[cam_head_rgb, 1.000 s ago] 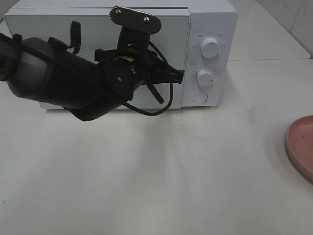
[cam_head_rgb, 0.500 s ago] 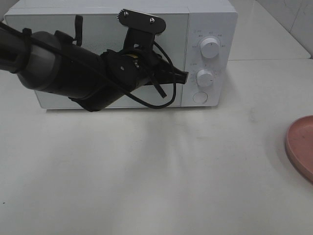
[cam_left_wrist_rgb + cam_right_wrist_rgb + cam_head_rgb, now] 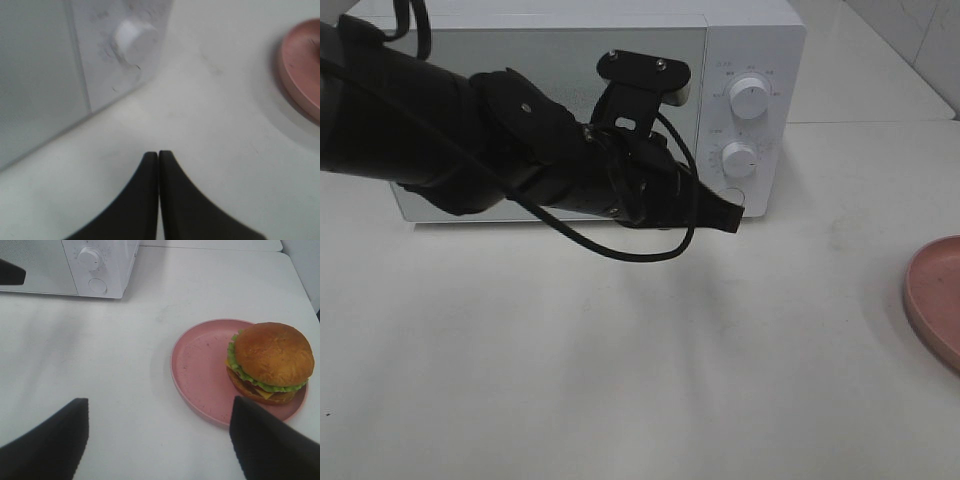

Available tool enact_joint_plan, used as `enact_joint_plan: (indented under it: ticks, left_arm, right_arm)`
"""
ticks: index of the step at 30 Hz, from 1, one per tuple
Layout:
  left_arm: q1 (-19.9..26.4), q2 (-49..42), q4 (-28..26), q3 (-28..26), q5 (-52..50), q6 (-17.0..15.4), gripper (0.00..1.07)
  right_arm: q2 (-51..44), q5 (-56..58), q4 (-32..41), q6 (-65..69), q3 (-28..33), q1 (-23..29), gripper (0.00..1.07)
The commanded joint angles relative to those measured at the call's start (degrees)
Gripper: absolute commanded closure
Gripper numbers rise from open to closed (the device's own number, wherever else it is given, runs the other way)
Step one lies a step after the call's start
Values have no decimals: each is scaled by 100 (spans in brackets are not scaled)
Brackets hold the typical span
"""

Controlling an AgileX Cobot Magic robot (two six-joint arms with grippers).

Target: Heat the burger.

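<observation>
A white table carries a white microwave with its door closed, and everything else is placed from that oven. The left arm reaches across the front of the door, and the left gripper hangs just before the round button under the two dials, its jaws pressed together on nothing. A pink plate lies well off to the control-panel side of the microwave, and the burger sits on its far part, away from the oven. The right gripper hovers above the table with jaws spread wide, empty; the burger lies ahead of them, nearer one finger, untouched.
</observation>
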Motion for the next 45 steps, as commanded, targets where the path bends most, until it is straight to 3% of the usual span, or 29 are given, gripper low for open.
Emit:
enact_joint_plan:
  ticks: [1, 2, 4, 5, 6, 7, 8, 9, 10, 11, 12, 13, 14, 15, 16, 17, 25, 30, 31, 32, 37, 39, 45]
  left_arm:
    - [275, -166, 160, 29, 1192, -206, 88]
    - [275, -166, 160, 29, 1192, -206, 88]
    - [527, -292, 561, 29, 1874, -756, 57]
    - [527, -292, 561, 29, 1874, -756, 57]
    - [705, -390, 1060, 29, 2235, -1352, 27]
    - [796, -441, 1381, 29, 2458, -1673, 13]
    - [796, -441, 1381, 29, 2458, -1673, 13]
    - [963, -561, 1971, 29, 2928, -2200, 2]
    - [1060, -619, 2292, 29, 3151, -2498, 2]
    - [1060, -619, 2292, 29, 3151, -2498, 2]
    - [1232, -756, 2796, 29, 3478, -3008, 2]
    - [1341, -831, 3019, 29, 3633, -3214, 2]
    - [1341, -831, 3019, 29, 3633, -3214, 2]
    - [1553, -1008, 3346, 29, 3994, -3678, 2]
    - [1553, -1008, 3346, 29, 3994, -3678, 2]
    - [1753, -1215, 3564, 29, 4326, -3994, 2]
    - [2578, -1965, 4211, 29, 5609, -4137, 2]
    - [3529, -2532, 4400, 29, 6165, -4395, 2]
    - [3529, -2532, 4400, 29, 6165, -4395, 2]
    - [3879, -2681, 4521, 29, 6354, -4435, 2]
    - [4463, -2974, 4813, 57, 6727, -4435, 2]
    - [4893, -3277, 4824, 298, 6663, -4532, 2]
    - [5139, -4068, 4876, 1152, 6641, -4538, 2]
  right_arm:
    - [-155, -40, 17, -40, -11, -40, 32]
    - [-155, -40, 17, -40, -11, -40, 32]
    - [-155, -40, 17, -40, -11, -40, 32]
    - [-155, -40, 17, -40, -11, -40, 32]
    - [-155, -40, 17, -40, -11, -40, 32]
    - [-155, -40, 17, -40, -11, -40, 32]
    - [-155, -40, 17, -40, -11, -40, 32]
    - [-155, -40, 17, -40, -11, -40, 32]
    - [-155, -40, 17, -40, -11, -40, 32]
    - [-155, -40, 17, -40, -11, -40, 32]
    - [-155, -40, 17, -40, -11, -40, 32]
    - [-155, -40, 17, -40, -11, -40, 32]
    - [-155, -40, 17, -40, -11, -40, 32]
    - [-155, -40, 17, -40, -11, -40, 32]
    - [-155, -40, 17, -40, -11, -40, 32]
    - [-155, -40, 17, -40, -11, -40, 32]
    - [-155, -40, 17, -40, -11, -40, 32]
    - [-155, -40, 17, -40, -11, -40, 32]
    - [-155, -40, 17, -40, -11, -40, 32]
    - [-155, -40, 17, -40, -11, -40, 32]
    - [-155, -40, 17, -40, -11, -40, 32]
    - [-155, -40, 17, -40, -11, -40, 32]
    - [-155, -40, 17, -40, -11, -40, 32]
